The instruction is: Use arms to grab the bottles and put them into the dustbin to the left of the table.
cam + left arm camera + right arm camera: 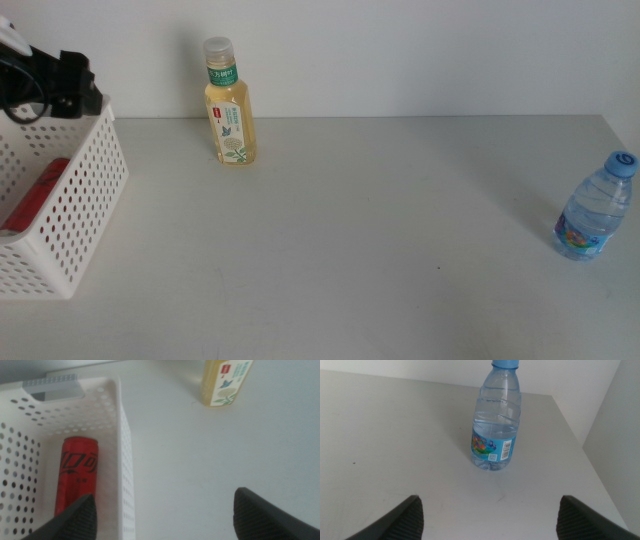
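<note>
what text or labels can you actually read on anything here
Red can lying in the dustbin: large stylised dark lettering, not readable for certain.
Yellow-liquid bottle: green neck band, small red tag and bird picture; print too small.
Water bottle: colourful label and barcode; words too blurred.
Nothing reads clearly.

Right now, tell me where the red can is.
The red can lies on its side inside the white basket at the table's left edge in the middle view, under the left gripper.

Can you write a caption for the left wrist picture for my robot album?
Open left end effector above the dustbin, red can lying inside, yellow bottle on the table.
</note>
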